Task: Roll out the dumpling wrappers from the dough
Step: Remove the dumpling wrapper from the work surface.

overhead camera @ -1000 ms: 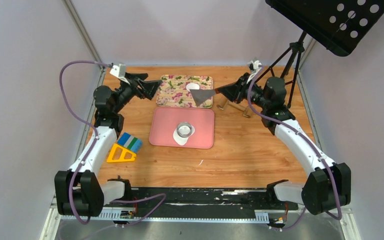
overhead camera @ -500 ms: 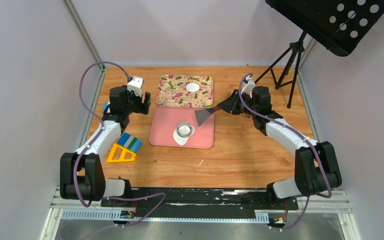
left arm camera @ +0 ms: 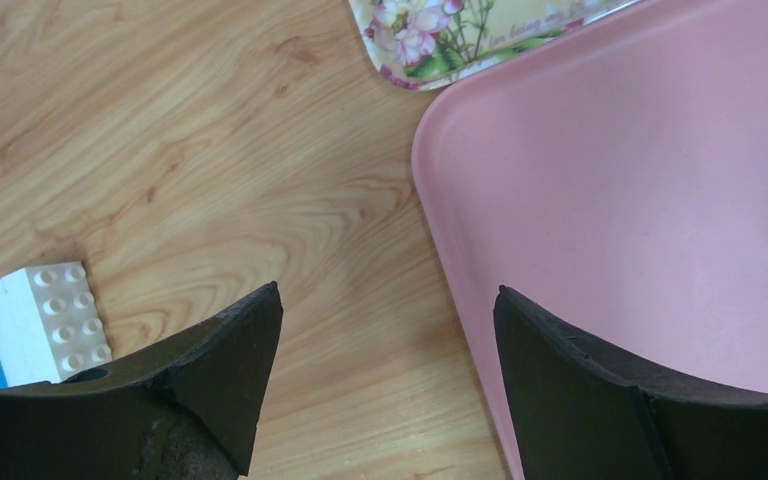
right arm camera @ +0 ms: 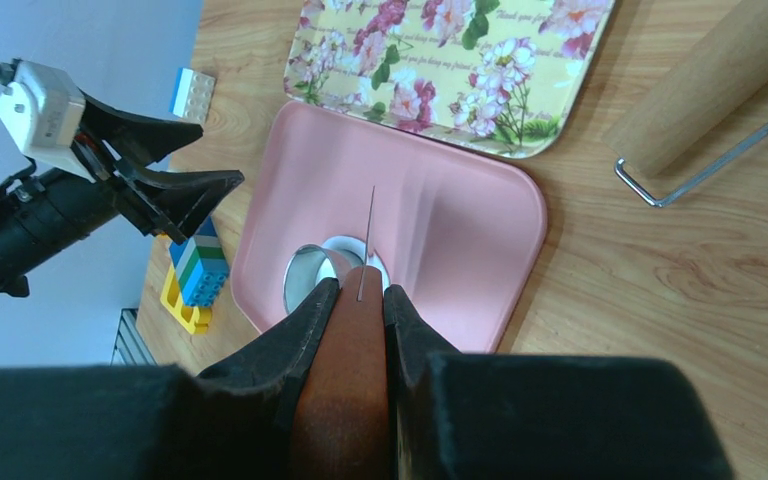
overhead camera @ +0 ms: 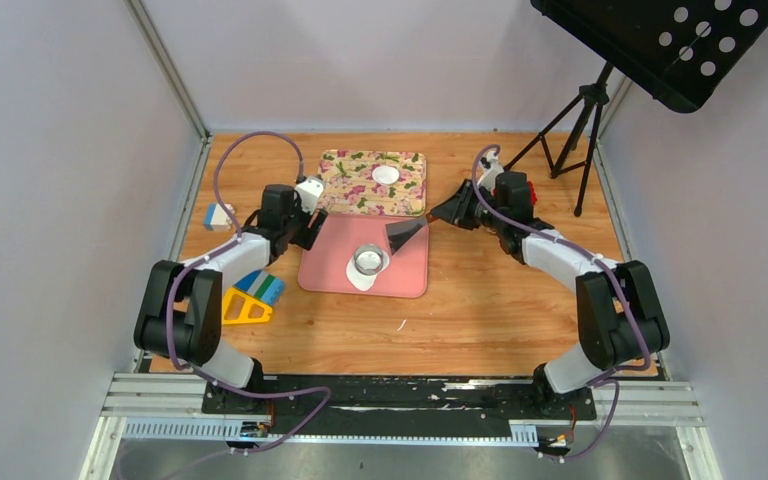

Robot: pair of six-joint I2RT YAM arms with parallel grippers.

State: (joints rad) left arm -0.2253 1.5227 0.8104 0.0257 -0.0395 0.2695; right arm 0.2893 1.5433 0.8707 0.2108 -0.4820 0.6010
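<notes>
My left gripper (left arm camera: 385,300) is released, its fingers spread above the table (left arm camera: 210,150) and the 10 o'clock corner of the pink tray (overhead camera: 405,278). My right gripper (right arm camera: 360,290) grasps a scraper (overhead camera: 401,235) by its wooden handle, with the blade over the tray's 1 o'clock corner (I cannot tell whether it touches). The dough (overhead camera: 362,279) lies flat mid-tray with a metal ring cutter (overhead camera: 368,260) on it. One round wrapper (overhead camera: 387,174) sits on the floral tray (overhead camera: 345,188), at 12 o'clock from the pink one.
</notes>
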